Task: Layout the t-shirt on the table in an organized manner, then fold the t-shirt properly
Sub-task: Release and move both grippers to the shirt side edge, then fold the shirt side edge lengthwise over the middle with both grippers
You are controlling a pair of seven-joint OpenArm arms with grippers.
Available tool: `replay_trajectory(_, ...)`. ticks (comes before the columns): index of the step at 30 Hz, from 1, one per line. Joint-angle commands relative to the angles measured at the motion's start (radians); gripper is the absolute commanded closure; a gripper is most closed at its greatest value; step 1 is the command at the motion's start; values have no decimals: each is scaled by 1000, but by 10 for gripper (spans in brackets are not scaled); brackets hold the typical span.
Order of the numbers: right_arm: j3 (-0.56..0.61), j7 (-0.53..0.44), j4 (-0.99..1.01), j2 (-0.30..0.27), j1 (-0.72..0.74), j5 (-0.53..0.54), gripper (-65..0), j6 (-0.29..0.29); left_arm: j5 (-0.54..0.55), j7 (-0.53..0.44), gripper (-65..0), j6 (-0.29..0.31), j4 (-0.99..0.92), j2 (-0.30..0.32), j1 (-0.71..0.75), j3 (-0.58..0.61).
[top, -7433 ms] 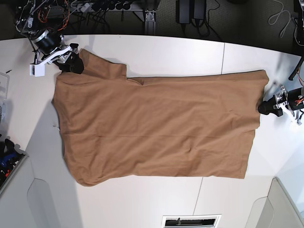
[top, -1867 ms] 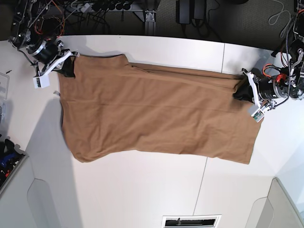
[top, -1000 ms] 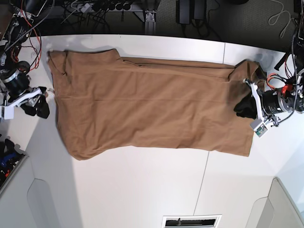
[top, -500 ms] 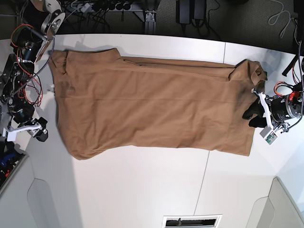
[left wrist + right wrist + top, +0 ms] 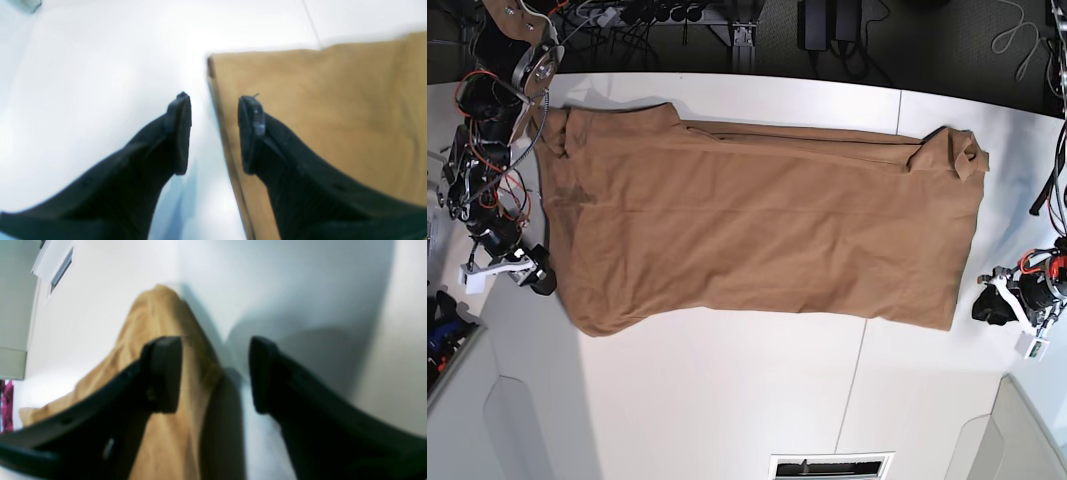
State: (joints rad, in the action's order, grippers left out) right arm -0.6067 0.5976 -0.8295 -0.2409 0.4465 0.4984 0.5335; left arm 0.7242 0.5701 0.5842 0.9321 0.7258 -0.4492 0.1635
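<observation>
**Both pincers off the shirt, low corners next**

The t-shirt (image 5: 757, 230) lies spread across the white counter (image 5: 727, 400), upper right corner bunched. Left pincer (image 5: 213, 133), jaws apart and empty, hovers just off the lower right corner; right pincer (image 5: 215, 373), jaws apart and empty, hangs beside the lower left corner. Likely both are lining up fresh grips. A dark seam crosses the counter; cables crowd the top edge.

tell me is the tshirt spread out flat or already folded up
Mostly spread out: the t-shirt lies wide across the table. Its far long edge is turned over, and one corner is bunched.
</observation>
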Motion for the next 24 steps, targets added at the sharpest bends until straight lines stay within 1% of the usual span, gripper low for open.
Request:
replay_trajectory(1,0,8,-11,-7,21,12,-326,7,16,-28,-258,1,-24,2,-56,-8)
replay_trajectory(3,0,28,-11,-5,21,23,-326,14,5,-45,-258,3,-104,-31,-105,-8)
replay_trajectory(5,0,48,-11,-6,21,35,-326,14,-24,-84,-258,0,-192,-63,-143,-8)
replay_trajectory(8,0,58,-11,-5,21,37,-326,13,-60,-144,-258,-40,-337,-108,-187,-8)
replay_trajectory(11,0,58,-11,-6,21,36,-326,14,-74,-198,-258,-42,-439,-140,-205,-8)
replay_trajectory(14,0,58,-11,-6,21,37,-326,13,-72,-187,-258,-41,-449,-164,-204,-8)
replay_trajectory(17,0,58,-11,-6,21,40,-326,13,-48,-185,-258,-11,-448,-180,-205,-8)
replay_trajectory(22,0,58,-11,-5,21,56,-326,13,-58,-185,-256,-11,-448,-204,-204,-8)
replay_trajectory(24,0,58,-11,-5,21,68,-326,14,-60,-185,-237,-11,-448,-212,-204,-8)
